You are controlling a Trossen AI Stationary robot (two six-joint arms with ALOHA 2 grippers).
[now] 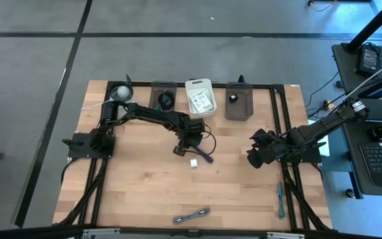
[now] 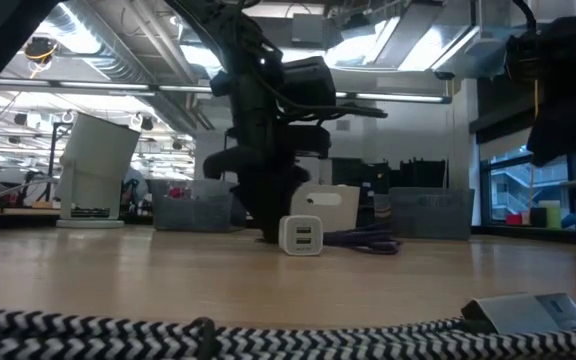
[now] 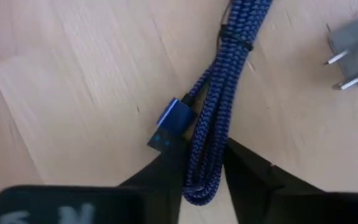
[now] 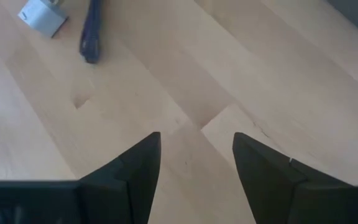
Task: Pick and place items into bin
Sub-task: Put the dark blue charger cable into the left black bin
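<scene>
The left gripper (image 1: pixel 192 138) is down at the table's (image 1: pixel 144 186) centre, its fingers (image 3: pixel 166 168) set either side of a bundled purple cable (image 3: pixel 219 118), touching it, though whether they have clamped on it I cannot tell. Just beside the cable lies a white charger cube (image 1: pixel 193 162). The right gripper (image 4: pixel 196 149) hangs above bare wood right of centre, fingers apart and empty. Along the far edge stand three bins, the middle white bin (image 1: pixel 199 97) holding a printed card. A braided cable (image 1: pixel 191 215) lies at the near edge, a teal tool (image 1: pixel 280 198) near right.
</scene>
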